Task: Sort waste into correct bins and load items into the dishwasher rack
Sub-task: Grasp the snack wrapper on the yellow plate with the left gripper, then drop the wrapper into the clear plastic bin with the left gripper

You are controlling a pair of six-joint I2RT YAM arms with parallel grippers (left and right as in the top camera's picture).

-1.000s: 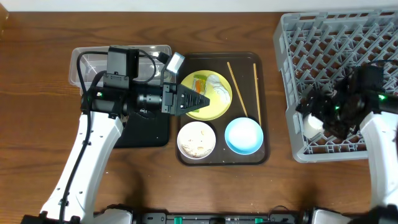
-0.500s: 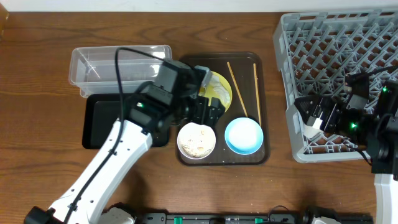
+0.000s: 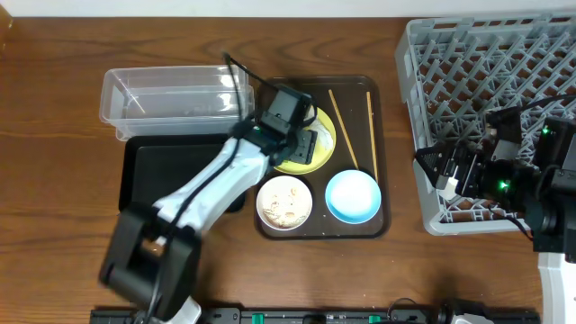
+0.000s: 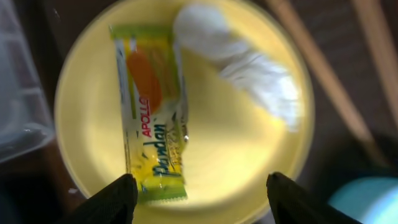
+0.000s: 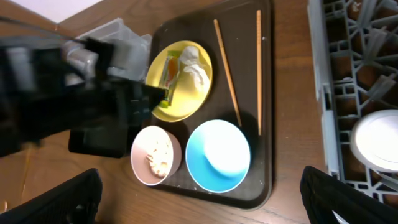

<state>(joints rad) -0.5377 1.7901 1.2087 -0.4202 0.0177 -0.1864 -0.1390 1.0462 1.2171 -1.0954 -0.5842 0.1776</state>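
My left hand has come down and now hangs wide open, holding nothing, above the yellow plate mid-worktop. The snack wrapper lies flat on it beside the crumpled white scrap, so I judge waste sorting starts here, wrapper first.
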